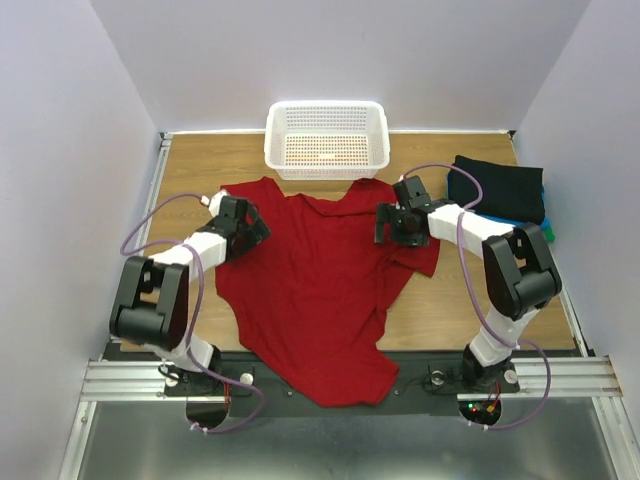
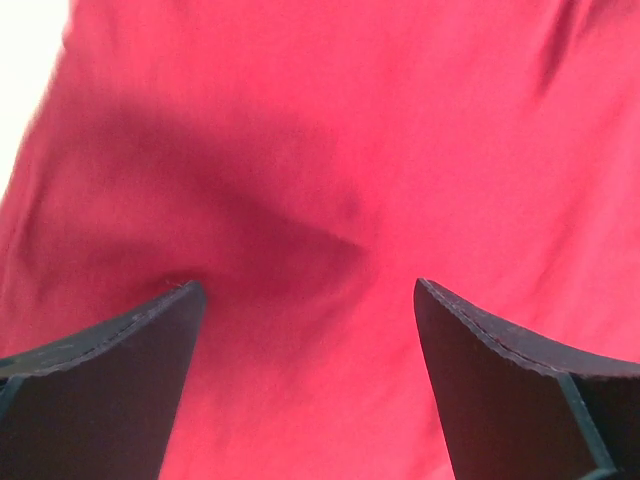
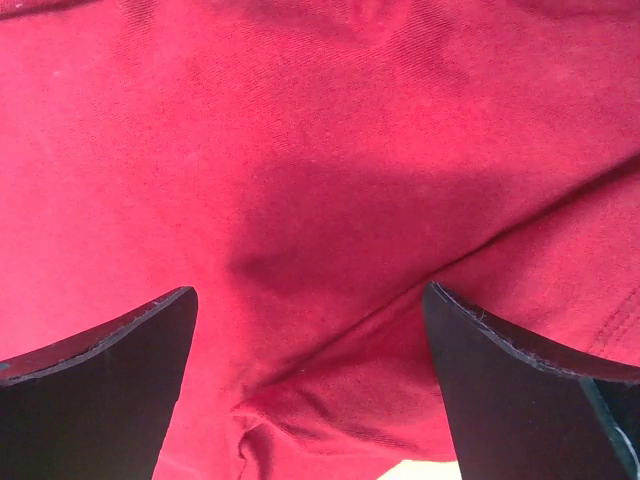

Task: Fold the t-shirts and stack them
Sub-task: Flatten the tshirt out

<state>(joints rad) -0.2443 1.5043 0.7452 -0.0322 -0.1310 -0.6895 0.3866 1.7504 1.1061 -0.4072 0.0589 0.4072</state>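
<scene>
A dark red t-shirt (image 1: 310,290) lies spread on the wooden table, its neck toward the basket and its hem hanging over the near edge. My left gripper (image 1: 252,226) hovers open over the shirt's left shoulder; the left wrist view shows only red cloth (image 2: 320,180) between its spread fingers (image 2: 120,380). My right gripper (image 1: 390,222) is open over the right shoulder, where a seam and a small fold of cloth (image 3: 330,400) lie between its fingers (image 3: 520,390). A stack of folded t-shirts, black on top (image 1: 497,188) with blue and green edges, sits at the back right.
A white perforated basket (image 1: 327,140) stands at the back centre, just beyond the shirt's neck. Bare wooden table (image 1: 190,165) shows at the back left. White walls close in on three sides.
</scene>
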